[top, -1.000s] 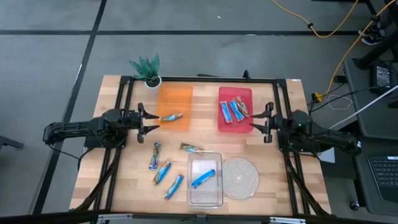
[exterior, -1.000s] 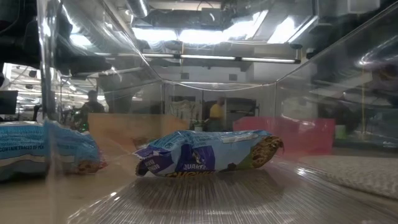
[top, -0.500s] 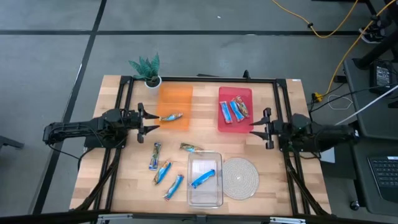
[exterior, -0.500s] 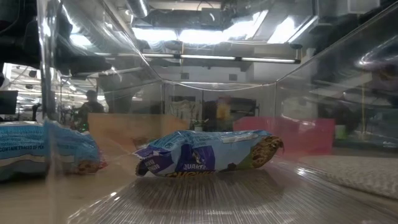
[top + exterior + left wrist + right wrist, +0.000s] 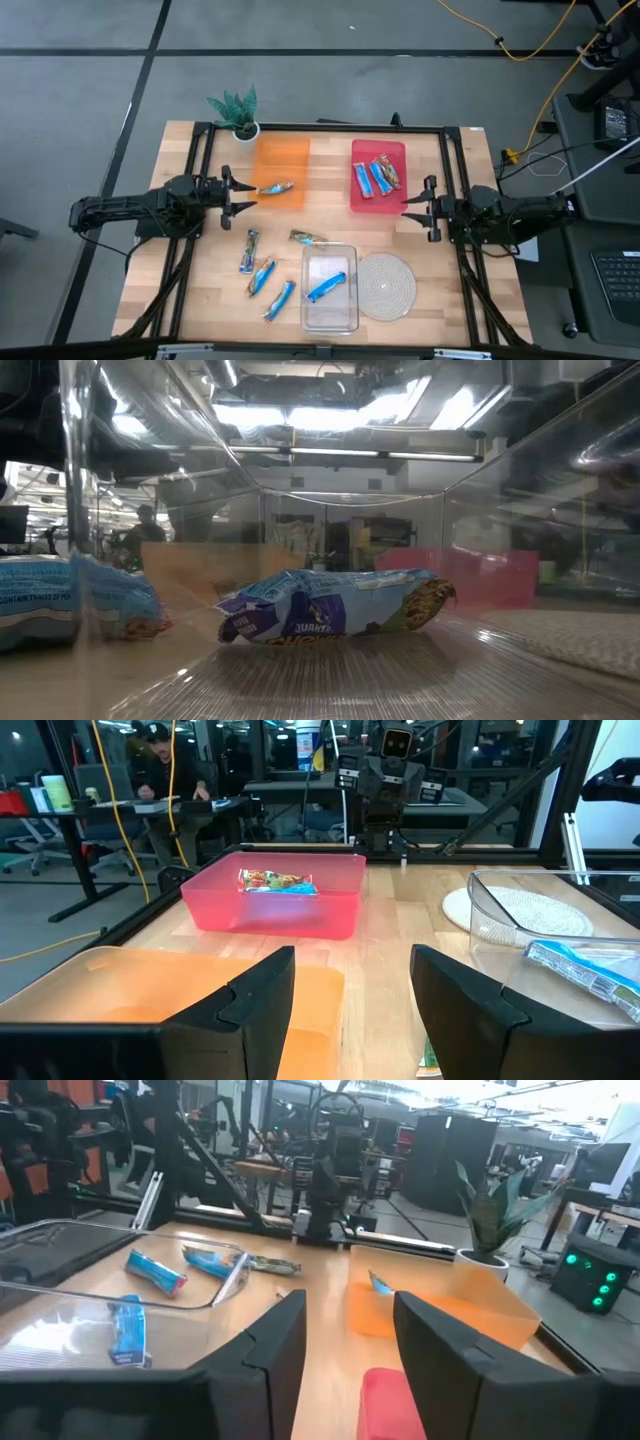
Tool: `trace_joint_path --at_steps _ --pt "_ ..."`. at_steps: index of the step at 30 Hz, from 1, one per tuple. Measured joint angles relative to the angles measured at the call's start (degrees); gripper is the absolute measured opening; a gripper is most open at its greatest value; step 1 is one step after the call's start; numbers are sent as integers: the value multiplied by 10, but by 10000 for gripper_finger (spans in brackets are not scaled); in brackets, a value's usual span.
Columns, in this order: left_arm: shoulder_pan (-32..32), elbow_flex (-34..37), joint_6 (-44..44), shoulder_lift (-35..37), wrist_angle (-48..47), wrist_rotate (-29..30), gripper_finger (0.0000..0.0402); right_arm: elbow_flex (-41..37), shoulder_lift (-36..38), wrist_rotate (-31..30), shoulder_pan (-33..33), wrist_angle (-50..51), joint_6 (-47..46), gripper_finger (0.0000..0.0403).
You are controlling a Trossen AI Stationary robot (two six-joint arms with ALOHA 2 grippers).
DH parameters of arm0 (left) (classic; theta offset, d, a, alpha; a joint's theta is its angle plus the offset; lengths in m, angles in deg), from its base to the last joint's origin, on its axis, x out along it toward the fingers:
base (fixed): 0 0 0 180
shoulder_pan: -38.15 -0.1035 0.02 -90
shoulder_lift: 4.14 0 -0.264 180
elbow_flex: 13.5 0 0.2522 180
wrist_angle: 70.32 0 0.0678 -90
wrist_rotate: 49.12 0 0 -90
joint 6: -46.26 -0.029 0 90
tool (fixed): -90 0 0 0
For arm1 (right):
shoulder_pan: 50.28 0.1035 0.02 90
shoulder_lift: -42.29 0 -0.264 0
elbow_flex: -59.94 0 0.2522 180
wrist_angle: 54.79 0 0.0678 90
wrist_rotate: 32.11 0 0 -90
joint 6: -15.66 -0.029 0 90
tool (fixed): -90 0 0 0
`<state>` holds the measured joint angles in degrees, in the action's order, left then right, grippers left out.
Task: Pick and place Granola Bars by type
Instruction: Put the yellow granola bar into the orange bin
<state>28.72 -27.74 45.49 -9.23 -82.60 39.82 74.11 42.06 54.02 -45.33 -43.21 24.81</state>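
- Blue-wrapped bar (image 5: 327, 287) lies in the clear tray (image 5: 329, 312), long axis diagonal, one end toward the woven mat (image 5: 386, 285); its wrapper reads "QUAKER".
- 3 bars (image 5: 375, 176) sit in the red tray (image 5: 377, 198), 1 bar (image 5: 274, 187) in the orange tray (image 5: 279, 154).
- Left gripper (image 5: 247, 195) and right gripper (image 5: 407, 207) hover with fingers spread, holding nothing.

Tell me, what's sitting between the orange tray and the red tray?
Nothing. In the high view, only bare wooden table shows between the orange tray and the red tray.
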Motion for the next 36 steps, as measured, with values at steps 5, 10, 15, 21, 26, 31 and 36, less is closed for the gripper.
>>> trace_joint_path --at_steps 5,10,15,21,26,31,36 --pt "0 0 0 0 0 0 194 0 0 -1 0 0 -57 155" --pt "0 0 0 0 0 0 194 0 0 -1 0 0 -30 155" --pt "0 0 0 0 0 0 194 0 0 -1 0 0 -11 155" --pt "0 0 0 0 0 0 194 0 0 -1 0 0 -16 155" --pt "0 0 0 0 0 0 194 0 0 0 0 0 -10 155" --pt "0 0 0 0 0 0 194 0 0 0 0 0 -12 155" --pt "0 0 0 0 0 0 194 0 0 0 0 0 -12 155"
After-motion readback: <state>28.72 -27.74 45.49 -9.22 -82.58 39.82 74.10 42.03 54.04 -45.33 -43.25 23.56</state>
